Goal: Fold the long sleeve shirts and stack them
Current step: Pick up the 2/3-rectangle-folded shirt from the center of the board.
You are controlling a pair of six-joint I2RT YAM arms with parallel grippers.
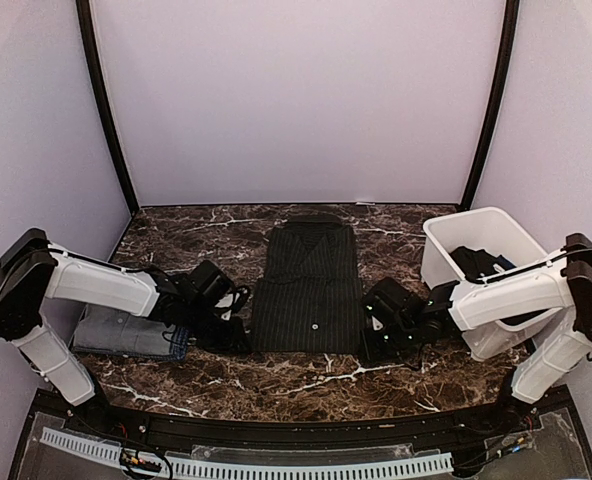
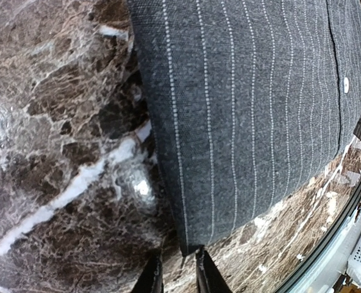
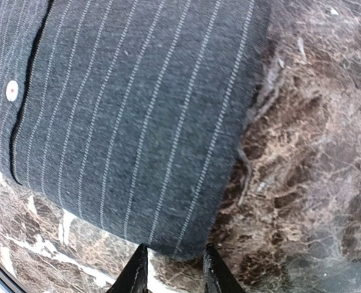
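Note:
A charcoal pinstriped long sleeve shirt (image 1: 308,290) lies folded flat in the middle of the table, collar at the far end. My left gripper (image 1: 238,338) is at its near left corner. In the left wrist view the jaws (image 2: 179,278) stand a little apart, and the shirt's corner (image 2: 189,244) reaches just up to the tips, with marble showing between them. My right gripper (image 1: 368,345) is at the near right corner. Its fingers (image 3: 173,271) are open, and the rounded fold of the shirt (image 3: 125,122) ends just ahead of them. Neither gripper holds cloth.
A folded grey shirt (image 1: 116,328) with a blue one (image 1: 179,345) showing at its edge lies at the left under my left arm. A white tub (image 1: 481,225) at the right holds dark cloth (image 1: 479,262). My right arm crosses in front of the tub.

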